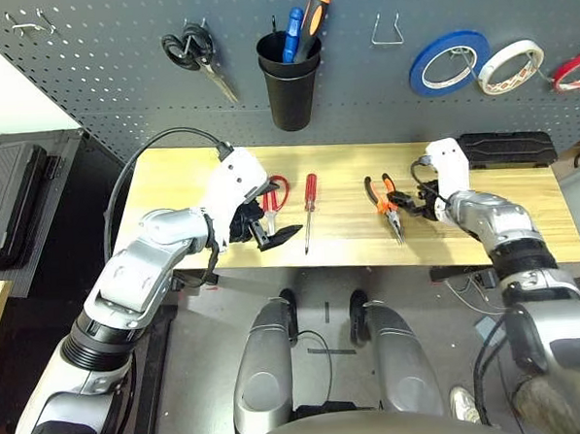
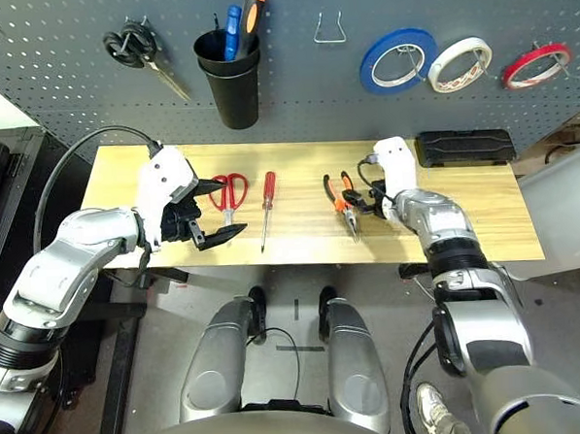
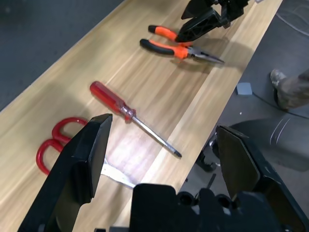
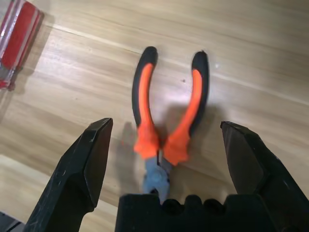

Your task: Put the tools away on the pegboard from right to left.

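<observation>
Red tape ring [image 1: 575,70] already hangs at the far right of the pegboard [image 1: 116,61], so going right to left the pliers [image 1: 387,204] look like the step in hand. Right end effector [image 1: 411,207] hovers just beside them above the worktop [image 1: 350,248], fingers wide apart and empty; in its wrist view the pliers [image 4: 166,121] lie between the two black fingers [image 4: 79,169], handles pointing away, jaws toward the palm. Next move, as I read it: drop a bit lower, close across the orange section near the pivot, lift clear, then carry up to the empty wire hook [image 1: 387,32] just left of the blue tape roll [image 1: 447,63]. Pliers: orange-and-black grips, handles splayed slightly, grey nose, lying flat and angled nose toward the worktop's near edge. Handles are curved and rubbery, so grip should hold, but a pinch on one handle only could let them swing. Left end effector [image 1: 268,228] hovers over the red-handled scissors [image 1: 272,196], also fully apart, nothing held. Screwdriver [image 1: 309,208] lies between scissors and pliers, well apart from both, untouched. Black cup [image 1: 290,81] already holds other drivers; black-handled scissors [image 1: 196,52] hang on a hook to its left.
</observation>
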Controlling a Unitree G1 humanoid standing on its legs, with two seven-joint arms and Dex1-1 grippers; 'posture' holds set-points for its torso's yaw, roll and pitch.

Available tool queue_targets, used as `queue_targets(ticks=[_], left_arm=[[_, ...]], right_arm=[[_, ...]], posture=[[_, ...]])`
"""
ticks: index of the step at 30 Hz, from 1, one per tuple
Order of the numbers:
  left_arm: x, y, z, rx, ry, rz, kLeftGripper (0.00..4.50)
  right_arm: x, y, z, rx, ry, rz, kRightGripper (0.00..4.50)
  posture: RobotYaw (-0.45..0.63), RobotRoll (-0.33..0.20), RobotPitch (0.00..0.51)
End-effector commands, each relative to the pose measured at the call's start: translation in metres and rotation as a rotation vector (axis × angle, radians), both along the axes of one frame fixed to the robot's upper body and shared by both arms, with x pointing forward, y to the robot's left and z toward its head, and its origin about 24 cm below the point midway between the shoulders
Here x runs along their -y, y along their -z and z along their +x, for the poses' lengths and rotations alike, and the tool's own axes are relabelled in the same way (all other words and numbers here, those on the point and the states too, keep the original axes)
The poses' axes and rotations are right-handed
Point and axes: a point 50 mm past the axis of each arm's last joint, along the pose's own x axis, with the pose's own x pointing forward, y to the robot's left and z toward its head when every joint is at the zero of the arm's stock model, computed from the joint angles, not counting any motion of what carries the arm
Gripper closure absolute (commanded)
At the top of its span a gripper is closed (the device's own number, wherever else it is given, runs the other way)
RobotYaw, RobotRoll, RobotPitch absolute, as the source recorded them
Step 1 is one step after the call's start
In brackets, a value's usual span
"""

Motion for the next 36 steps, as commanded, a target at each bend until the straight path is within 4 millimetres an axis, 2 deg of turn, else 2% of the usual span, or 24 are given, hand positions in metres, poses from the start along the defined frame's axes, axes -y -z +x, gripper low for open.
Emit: queue_targets(ticks=[1,9,15,17,22,25,30,36], left_arm=[[-0.002,0.007,-0.003,-0.026,-0.013,0.035,0.00],[-0.007,0.014,-0.002,-0.045,-0.046,0.070,0.00],[-0.006,0.015,0.000,-0.037,-0.061,0.067,0.00],[-0.007,0.015,0.000,-0.033,-0.067,0.066,0.00],[-0.009,0.015,-0.001,-0.029,-0.080,0.056,0.00],[-0.009,0.015,-0.003,-0.026,-0.082,0.046,0.00],[-0.006,0.003,-0.009,0.039,-0.049,-0.071,0.00],[0.001,-0.036,-0.019,0.163,0.008,-0.258,0.00]], right_arm=[[0.000,0.014,0.000,-0.098,0.062,-0.073,0.02],[-0.023,0.024,0.005,-0.200,0.047,-0.138,0.02],[-0.033,0.034,0.006,-0.190,0.048,-0.206,0.02],[-0.033,0.035,0.006,-0.188,0.060,-0.218,0.40],[-0.030,0.035,0.007,-0.165,0.063,-0.221,1.95],[-0.027,0.034,0.008,-0.148,0.062,-0.216,1.98],[-0.010,0.023,0.012,0.012,-0.029,-0.331,1.98],[0.010,0.018,-0.001,0.201,-0.128,-0.457,1.98]], posture=[[0.23,0.000,0.312],[0.24,0.000,0.318],[0.25,0.000,0.307],[0.26,0.000,0.306],[0.27,0.000,0.307],[0.27,0.000,0.308],[0.27,0.000,0.308],[0.27,0.000,0.307]])
